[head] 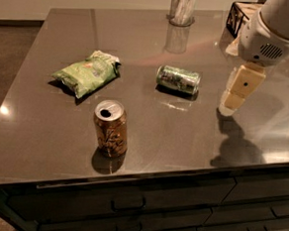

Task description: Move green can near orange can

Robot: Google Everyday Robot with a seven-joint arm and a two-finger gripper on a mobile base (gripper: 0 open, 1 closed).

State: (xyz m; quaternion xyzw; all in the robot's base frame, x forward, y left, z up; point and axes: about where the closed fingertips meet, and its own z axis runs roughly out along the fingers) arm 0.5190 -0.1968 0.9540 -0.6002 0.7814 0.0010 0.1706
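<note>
The green can [178,79] lies on its side near the middle of the dark table. The orange can [111,128] stands upright near the front edge, left of the green can, with its silver top and drinking hole showing. My gripper [234,100] hangs above the table at the right, a little right of the green can and apart from it. It holds nothing that I can see.
A light-green chip bag [88,73] lies at the left of the green can. A clear glass [182,8] stands at the back edge. A dark wire basket [239,19] sits at the back right. The table's front edge [130,178] is above drawers.
</note>
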